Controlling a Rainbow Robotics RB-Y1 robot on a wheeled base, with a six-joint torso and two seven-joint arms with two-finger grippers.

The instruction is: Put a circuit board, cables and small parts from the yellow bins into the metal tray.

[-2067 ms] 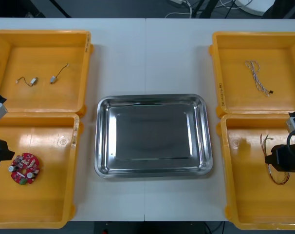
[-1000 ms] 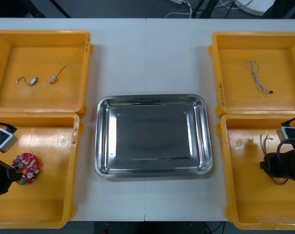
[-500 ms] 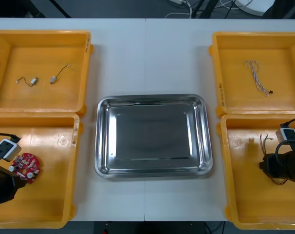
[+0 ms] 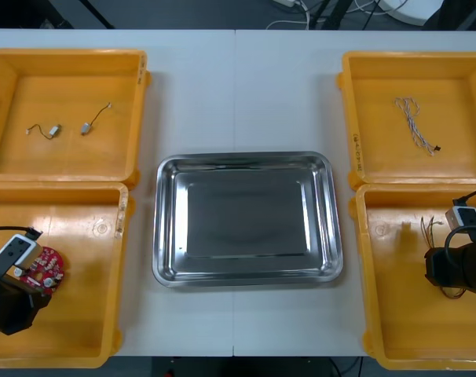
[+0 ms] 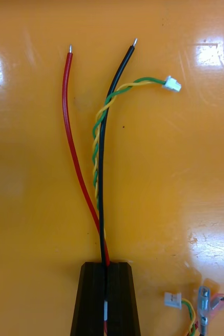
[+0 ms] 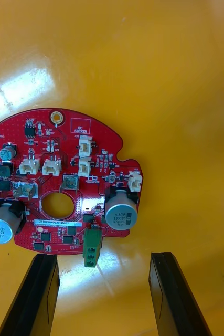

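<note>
While the left gripper [image 6: 102, 258] hangs spread before the round red circuit board [image 4: 45, 271], lower left, likely fragile, best taken by its rim, the right gripper [image 5: 105, 270] pinches limp cables [image 5: 102, 157], lower right

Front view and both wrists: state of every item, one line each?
Tray: empty, shiny.
Board: flat in near left bin, ungripped.
Left claw: open, just short of the board's edge.
Cable bundle: pinched mid-length, both ends free.
Right claw: shut on the bundle, in near right bin.
Small metal parts: two, loose in far left bin.
Blue-white cable: loose in far right bin.
</note>
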